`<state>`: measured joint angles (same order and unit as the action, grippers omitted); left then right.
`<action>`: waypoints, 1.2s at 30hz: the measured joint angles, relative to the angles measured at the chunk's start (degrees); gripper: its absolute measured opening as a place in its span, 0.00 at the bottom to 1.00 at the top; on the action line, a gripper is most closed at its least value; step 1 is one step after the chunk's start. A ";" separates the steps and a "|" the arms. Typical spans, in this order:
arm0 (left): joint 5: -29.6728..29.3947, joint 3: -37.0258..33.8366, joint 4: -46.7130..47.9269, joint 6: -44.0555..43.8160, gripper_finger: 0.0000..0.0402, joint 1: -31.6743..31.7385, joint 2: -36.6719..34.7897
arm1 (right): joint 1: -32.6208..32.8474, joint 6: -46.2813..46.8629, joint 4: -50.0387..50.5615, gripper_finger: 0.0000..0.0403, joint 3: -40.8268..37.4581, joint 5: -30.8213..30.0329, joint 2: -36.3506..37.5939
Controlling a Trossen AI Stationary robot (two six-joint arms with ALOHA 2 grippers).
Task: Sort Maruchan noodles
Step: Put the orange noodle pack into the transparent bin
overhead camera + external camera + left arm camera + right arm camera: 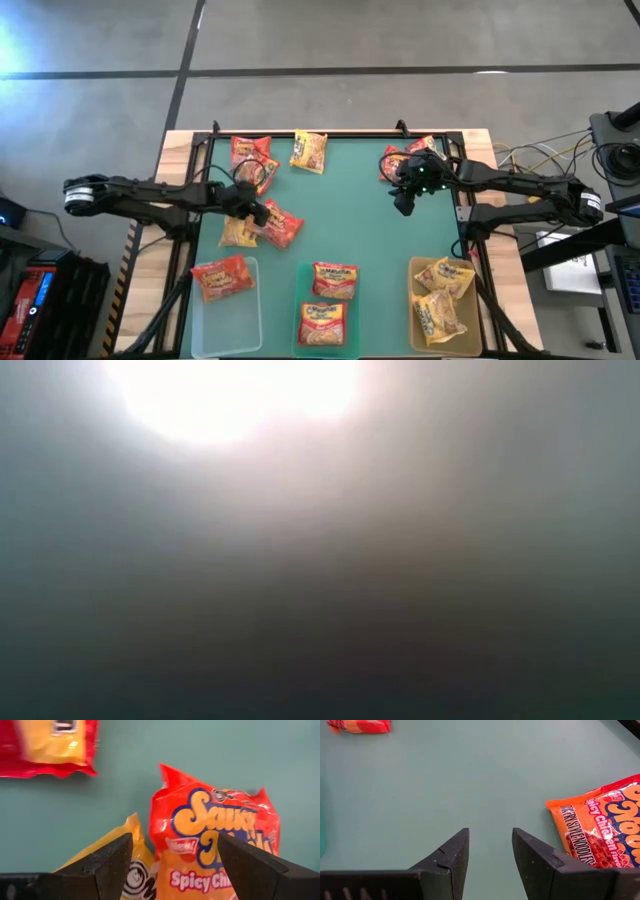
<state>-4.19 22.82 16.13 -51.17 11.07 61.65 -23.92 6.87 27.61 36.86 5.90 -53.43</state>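
One green table [350,210], two dark arms, three shallow bins along its near edge, about a dozen crinkly red, orange and yellow noodle packets [309,151], five binned, the rest loose beyond the bins, left gripper [172,865] spread wide over an orange packet [215,845], right gripper [490,852] part-open, empty.

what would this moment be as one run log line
left claw: open, over red spicy packet | right claw: open, empty, beside orange packet | three bins: packets in each

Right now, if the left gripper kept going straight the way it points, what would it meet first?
Most likely the red spicy chicken noodle packet, framed between the open left gripper fingers; depth is uncertain.
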 joint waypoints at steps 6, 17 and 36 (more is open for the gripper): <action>3.33 -0.68 -7.63 4.25 0.68 -0.02 1.05 | 0.00 0.00 -0.01 0.35 0.00 0.00 0.00; 9.70 -0.38 -8.83 10.86 0.65 -0.14 3.95 | 0.00 0.00 -0.01 0.35 0.00 0.00 0.00; 18.76 9.06 5.52 16.01 0.58 -15.21 4.50 | -0.01 -0.02 -4.24 0.35 0.00 -1.60 0.00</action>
<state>14.57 31.88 21.65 -35.16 -4.14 66.15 -23.93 6.86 23.37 36.86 4.30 -53.43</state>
